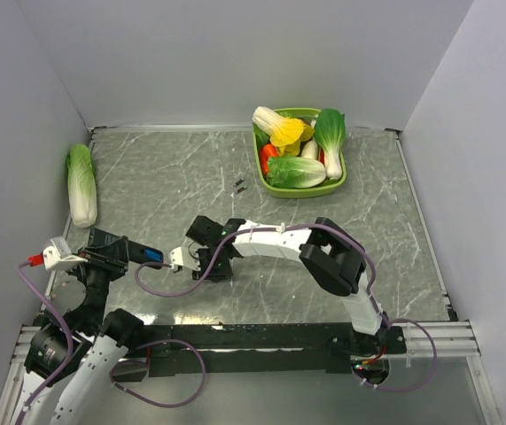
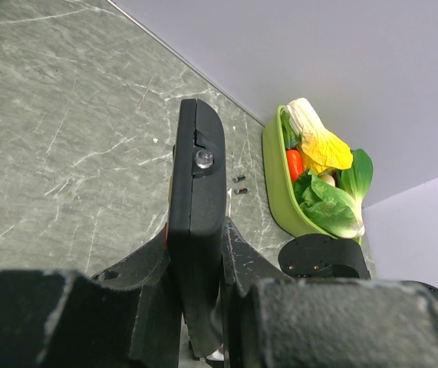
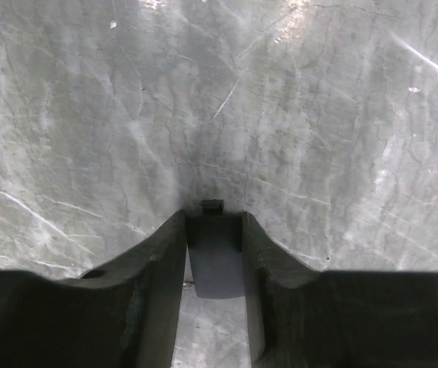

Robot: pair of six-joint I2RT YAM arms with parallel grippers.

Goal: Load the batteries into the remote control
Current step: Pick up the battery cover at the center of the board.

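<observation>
My left gripper (image 1: 118, 251) is shut on the black remote control (image 1: 137, 254) and holds it off the table. In the left wrist view the remote (image 2: 195, 199) stands edge-on between the fingers (image 2: 242, 261), with a small silver round end (image 2: 203, 159) near its far tip. A bright-blue bit, likely a battery (image 1: 152, 257), shows on the remote. My right gripper (image 1: 210, 262) sits just right of the remote's tip. It is shut on a dark flat cover plate (image 3: 217, 261) with a small tab, low over the table.
Two tiny dark bits (image 1: 239, 185) lie mid-table and also show in the left wrist view (image 2: 239, 184). A green tray (image 1: 306, 192) of toy vegetables stands at the back right. A toy cabbage (image 1: 81, 184) lies by the left wall.
</observation>
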